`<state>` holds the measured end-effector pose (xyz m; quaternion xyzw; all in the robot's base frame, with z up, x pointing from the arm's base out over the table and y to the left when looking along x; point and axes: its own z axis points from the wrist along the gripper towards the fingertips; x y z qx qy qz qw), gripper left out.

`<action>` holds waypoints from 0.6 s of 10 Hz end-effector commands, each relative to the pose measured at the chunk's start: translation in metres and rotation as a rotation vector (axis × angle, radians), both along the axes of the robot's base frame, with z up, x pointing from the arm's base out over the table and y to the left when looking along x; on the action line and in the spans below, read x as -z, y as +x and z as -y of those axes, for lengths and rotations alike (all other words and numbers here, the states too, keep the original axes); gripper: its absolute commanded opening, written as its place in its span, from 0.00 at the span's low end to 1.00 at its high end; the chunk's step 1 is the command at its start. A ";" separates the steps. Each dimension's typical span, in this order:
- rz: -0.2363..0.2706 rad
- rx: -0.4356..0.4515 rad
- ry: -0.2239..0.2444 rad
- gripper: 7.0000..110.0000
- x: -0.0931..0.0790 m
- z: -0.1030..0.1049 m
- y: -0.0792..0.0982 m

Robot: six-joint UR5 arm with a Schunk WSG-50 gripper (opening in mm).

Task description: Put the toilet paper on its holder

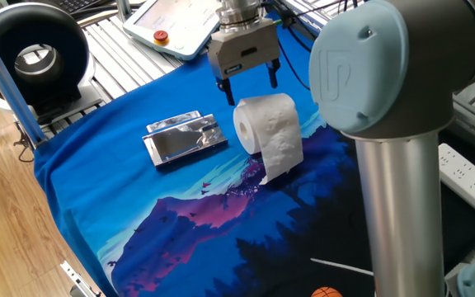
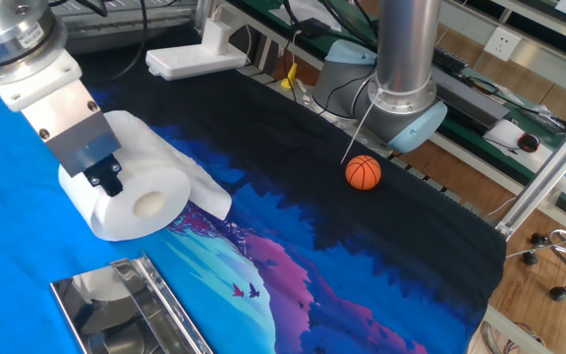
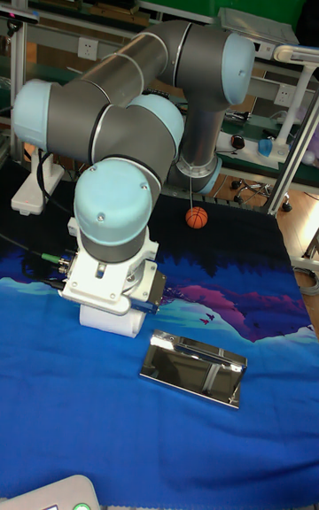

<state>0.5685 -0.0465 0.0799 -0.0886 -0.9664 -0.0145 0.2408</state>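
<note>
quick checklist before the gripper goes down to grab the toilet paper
1. Gripper open: ok, jaws spread.
2. Gripper clear of the toilet paper: ok, it sits above the roll, not touching.
3. Roll resting on the cloth: ok, on its side with a loose sheet hanging down.
4. Holder free to receive the roll: ok, nothing lies on it.
5. Jaws centred over the roll: cannot tell; they look nearer its core end.
6. Basketball out of the way: ok, far off.

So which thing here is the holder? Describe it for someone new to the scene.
On the blue cloth, look just beside the toilet paper under the gripper. The holder is the flat silver rectangle lying there, the only mirror-shiny thing on the cloth.
</note>
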 end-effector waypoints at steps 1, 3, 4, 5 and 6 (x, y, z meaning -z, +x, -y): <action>0.015 -0.005 0.025 1.00 0.007 0.003 0.002; 0.028 -0.004 0.043 1.00 0.008 -0.001 0.005; 0.034 -0.003 0.053 1.00 0.007 -0.004 0.007; 0.043 -0.003 0.066 1.00 0.007 -0.008 0.009; 0.048 -0.007 0.069 1.00 0.005 -0.009 0.011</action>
